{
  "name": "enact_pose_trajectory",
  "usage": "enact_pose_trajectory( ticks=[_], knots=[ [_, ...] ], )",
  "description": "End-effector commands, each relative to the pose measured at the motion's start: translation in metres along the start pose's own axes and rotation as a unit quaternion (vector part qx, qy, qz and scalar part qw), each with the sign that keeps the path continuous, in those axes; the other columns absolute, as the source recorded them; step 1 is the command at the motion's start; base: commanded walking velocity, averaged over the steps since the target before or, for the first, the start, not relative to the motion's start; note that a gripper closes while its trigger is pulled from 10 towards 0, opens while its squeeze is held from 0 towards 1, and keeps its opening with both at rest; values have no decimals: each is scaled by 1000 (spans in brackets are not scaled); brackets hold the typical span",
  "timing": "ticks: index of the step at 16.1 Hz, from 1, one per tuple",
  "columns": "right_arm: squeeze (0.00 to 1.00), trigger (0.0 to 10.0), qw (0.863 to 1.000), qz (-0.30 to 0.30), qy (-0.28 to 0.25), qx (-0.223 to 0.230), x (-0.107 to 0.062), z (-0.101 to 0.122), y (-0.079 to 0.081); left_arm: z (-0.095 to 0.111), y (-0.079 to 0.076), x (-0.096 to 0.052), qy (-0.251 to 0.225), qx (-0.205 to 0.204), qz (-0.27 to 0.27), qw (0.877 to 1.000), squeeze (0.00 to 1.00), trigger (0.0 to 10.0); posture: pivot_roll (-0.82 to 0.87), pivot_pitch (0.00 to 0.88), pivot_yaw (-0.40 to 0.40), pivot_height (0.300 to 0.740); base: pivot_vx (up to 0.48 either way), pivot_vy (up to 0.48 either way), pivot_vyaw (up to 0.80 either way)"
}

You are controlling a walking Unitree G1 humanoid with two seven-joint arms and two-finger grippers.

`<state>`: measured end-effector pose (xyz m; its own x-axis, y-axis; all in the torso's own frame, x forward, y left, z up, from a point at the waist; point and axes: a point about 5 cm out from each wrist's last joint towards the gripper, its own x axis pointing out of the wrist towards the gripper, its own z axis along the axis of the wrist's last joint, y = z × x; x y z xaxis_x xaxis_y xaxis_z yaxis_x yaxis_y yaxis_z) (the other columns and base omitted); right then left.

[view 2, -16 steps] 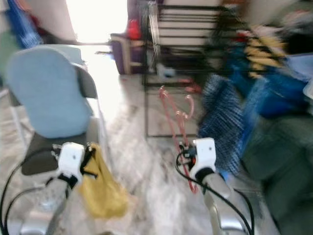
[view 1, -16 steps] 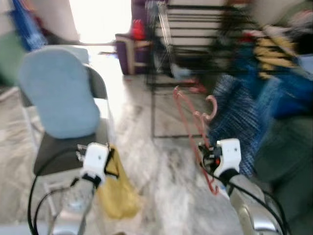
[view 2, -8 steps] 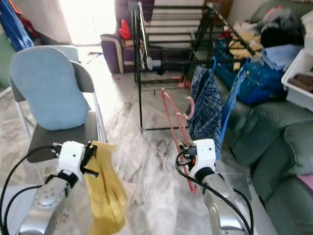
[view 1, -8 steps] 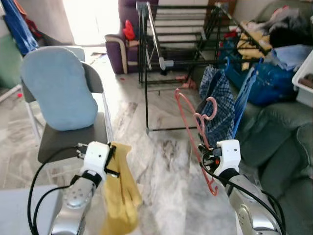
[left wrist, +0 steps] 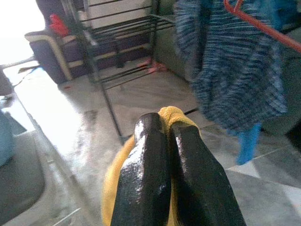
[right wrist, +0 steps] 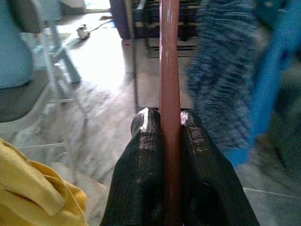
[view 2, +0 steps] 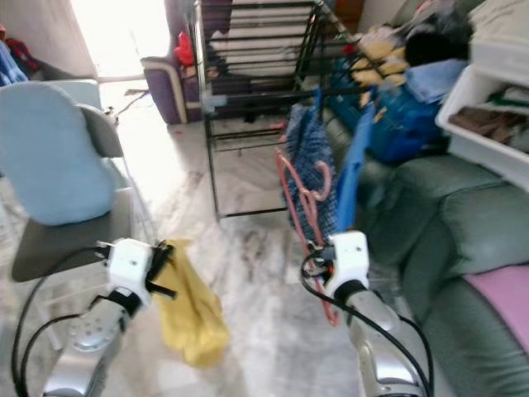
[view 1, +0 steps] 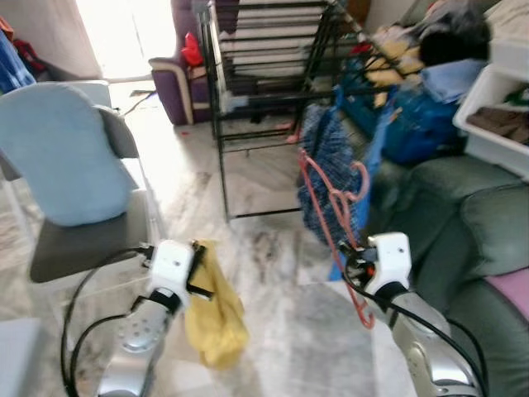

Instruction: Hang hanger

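Already the right tool (right wrist: 170, 141) is clamped on the red hanger (view 1: 331, 215), the left tool (left wrist: 167, 155) on a yellow cloth (view 1: 213, 310); the hook could snag the checked shirt (view 1: 322, 178) short of the drying rack (view 1: 256, 50).

The two eye views sit side by side on the head, looking forward and down across the floor (view 1: 273, 273) toward the far rack (view 1: 248, 74). Both take in the same stretch: the chair (view 1: 58, 165) at left, the sofa (view 2: 463, 223) at right, both arms near the bottom edge.

The left wrist view looks along the left gripper (left wrist: 171, 141) from very near, facing the far rack (left wrist: 108, 33) and the checked cloth (left wrist: 235, 70).

The right wrist view looks just as closely along the right gripper (right wrist: 170, 136), facing the same cloth (right wrist: 221, 75) and the chair (right wrist: 23, 52) beyond the floor.
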<state>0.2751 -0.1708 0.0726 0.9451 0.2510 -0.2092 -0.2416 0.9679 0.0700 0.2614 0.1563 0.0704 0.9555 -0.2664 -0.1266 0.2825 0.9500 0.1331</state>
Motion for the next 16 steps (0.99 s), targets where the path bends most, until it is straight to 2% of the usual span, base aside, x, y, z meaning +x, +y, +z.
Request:
enact_pose_trajectory(
  ticks=[1,3,13,16],
  knots=[
    [0,10000,1000,4,-10,1,3,5,3,7,7,0,-16,9,5,1000,0,10000,-89,0,-5,740,0,-480,0],
    [0,10000,1000,5,-9,1,3,5,3,7,6,0,-16,9,5,1000,0,10000,-89,0,-7,740,0,-480,0],
    [0,10000,1000,7,-5,3,5,4,3,4,13,1,-4,-5,41,999,0,10000,-90,0,-6,740,0,0,0],
    [0,10000,1000,5,-8,20,5,5,2,7,16,4,-1,-11,50,999,0,10000,-91,0,-4,740,0,0,0]
  ],
)
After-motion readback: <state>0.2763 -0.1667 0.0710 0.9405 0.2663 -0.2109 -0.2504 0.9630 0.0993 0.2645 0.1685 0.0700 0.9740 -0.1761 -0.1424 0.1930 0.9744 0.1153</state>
